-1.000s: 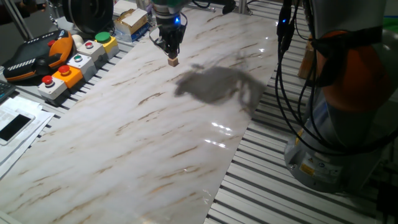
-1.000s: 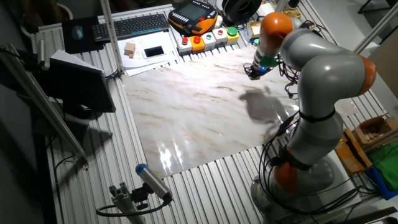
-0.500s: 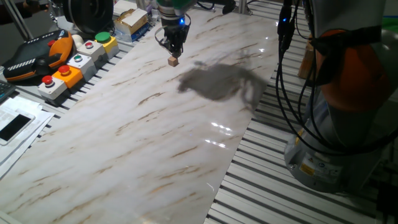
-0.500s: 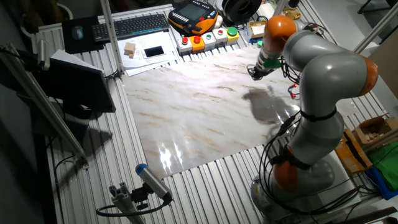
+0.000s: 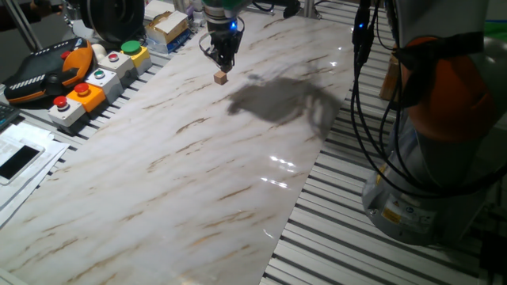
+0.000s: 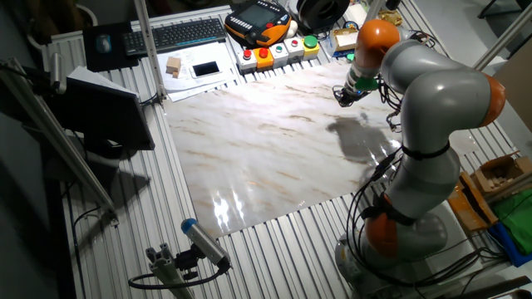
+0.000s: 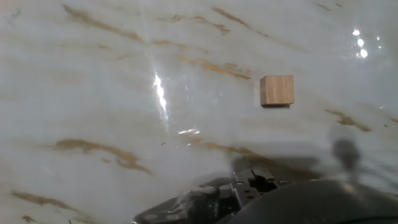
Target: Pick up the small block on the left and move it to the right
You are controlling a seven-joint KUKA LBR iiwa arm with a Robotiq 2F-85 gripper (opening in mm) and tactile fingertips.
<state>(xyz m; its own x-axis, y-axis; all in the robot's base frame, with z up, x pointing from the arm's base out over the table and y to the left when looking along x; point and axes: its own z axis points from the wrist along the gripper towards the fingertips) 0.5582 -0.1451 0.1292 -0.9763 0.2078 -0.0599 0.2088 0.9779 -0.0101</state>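
The small block (image 5: 220, 77) is a tiny light-brown wooden cube. It lies free on the marble tabletop (image 5: 182, 174), toward the far side. My gripper (image 5: 223, 65) hangs just above it, a little apart, with its fingers closed and nothing in them. In the hand view the block (image 7: 277, 90) rests flat on the marble at the upper right, beside the gripper's line rather than between the fingers, which are at the bottom centre. In the other fixed view my gripper (image 6: 345, 94) is over the far right part of the tabletop.
Coloured push-button boxes (image 5: 87, 93) stand in a row along the left edge, beside an orange teach pendant (image 5: 47, 71). A cardboard box (image 5: 166, 28) sits behind them. The arm's shadow (image 5: 277, 103) lies right of the block. Cables (image 5: 360, 87) hang at the right edge.
The gripper has moved slightly down and to the right. The block has stayed where it was on the table.
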